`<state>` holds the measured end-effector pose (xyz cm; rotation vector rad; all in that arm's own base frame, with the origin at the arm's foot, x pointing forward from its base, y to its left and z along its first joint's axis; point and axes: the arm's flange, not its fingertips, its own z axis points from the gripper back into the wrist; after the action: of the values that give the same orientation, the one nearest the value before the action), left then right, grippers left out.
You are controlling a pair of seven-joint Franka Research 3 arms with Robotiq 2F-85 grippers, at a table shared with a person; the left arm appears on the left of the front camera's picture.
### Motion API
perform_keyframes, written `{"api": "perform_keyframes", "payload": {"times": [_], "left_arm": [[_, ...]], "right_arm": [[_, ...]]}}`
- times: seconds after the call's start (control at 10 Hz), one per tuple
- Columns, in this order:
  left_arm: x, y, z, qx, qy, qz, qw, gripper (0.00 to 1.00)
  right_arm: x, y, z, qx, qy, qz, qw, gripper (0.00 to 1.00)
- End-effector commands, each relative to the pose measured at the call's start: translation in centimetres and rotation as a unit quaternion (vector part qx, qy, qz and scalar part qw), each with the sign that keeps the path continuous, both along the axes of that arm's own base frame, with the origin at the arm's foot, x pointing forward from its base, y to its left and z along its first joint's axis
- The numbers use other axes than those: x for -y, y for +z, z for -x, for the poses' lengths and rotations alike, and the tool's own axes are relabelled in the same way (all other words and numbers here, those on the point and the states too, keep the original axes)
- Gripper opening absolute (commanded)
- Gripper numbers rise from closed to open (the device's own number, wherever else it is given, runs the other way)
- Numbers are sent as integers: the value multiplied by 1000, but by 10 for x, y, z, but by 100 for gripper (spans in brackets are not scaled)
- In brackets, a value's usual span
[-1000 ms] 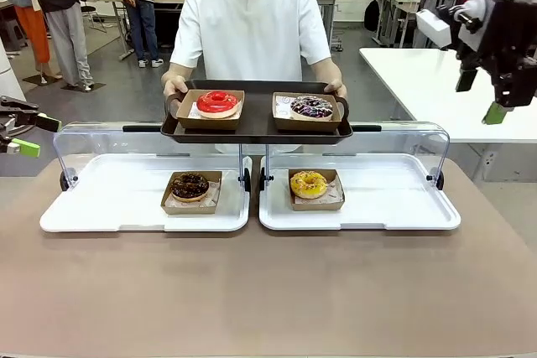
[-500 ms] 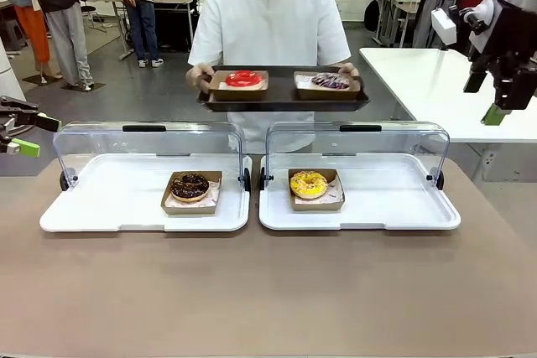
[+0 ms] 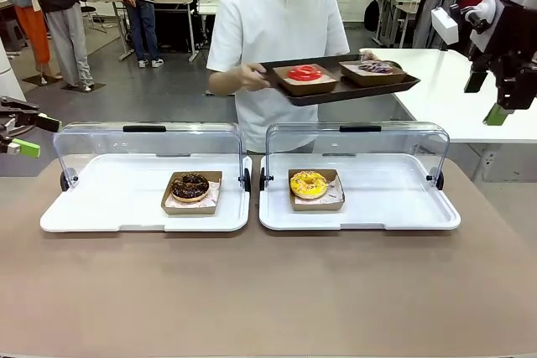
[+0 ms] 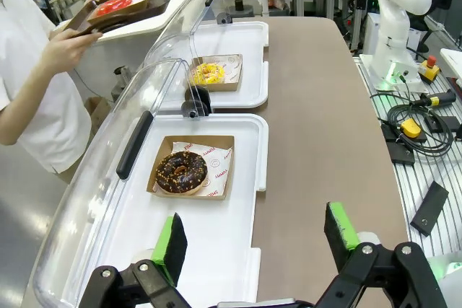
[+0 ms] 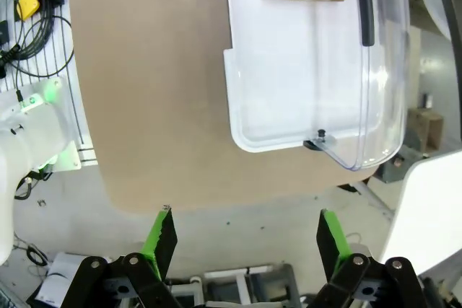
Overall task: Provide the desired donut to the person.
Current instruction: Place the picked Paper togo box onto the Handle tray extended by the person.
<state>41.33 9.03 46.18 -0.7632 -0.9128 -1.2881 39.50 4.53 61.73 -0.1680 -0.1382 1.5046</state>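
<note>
Far side: the person (image 3: pixel 277 39) holds the tray (image 3: pixel 340 81) in front of them, long axis left-right, right end tilted up. On your bench: chocolate donut (image 3: pixel 190 185) left, yellow donut (image 3: pixel 308 184) right. Left gripper (image 4: pixel 256 239) and right gripper (image 5: pixel 242 239): jaws released, holding nothing.

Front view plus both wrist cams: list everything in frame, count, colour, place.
display trays: 2, white, side by side on the table, clear lids raised at the far side
chocolate donut: 1, dark brown, in a brown paper box on the left display tray
yellow donut: 1, yellow, in a brown paper box on the right display tray
serving tray: 1, dark brown, held by the person beyond the table
red donut: 1, red, boxed, on the serving tray
dark-topped donut: 1, boxed, on the serving tray
table: 1, brown
person: 1, white shirt
left tool: open
right tool: open
</note>
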Motion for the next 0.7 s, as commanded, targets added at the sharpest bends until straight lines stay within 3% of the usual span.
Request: {"api": "perform_keyframes", "payload": {"times": [0.0,0.6], "left_arm": [[-1,1,1,2,0,1,1000,100],[-1,1,1,2,0,1,1000,100]], "right_arm": [[1,0,1,-3,9,-2,1000,100],[1,0,1,-3,9,-2,1000,100]]}}
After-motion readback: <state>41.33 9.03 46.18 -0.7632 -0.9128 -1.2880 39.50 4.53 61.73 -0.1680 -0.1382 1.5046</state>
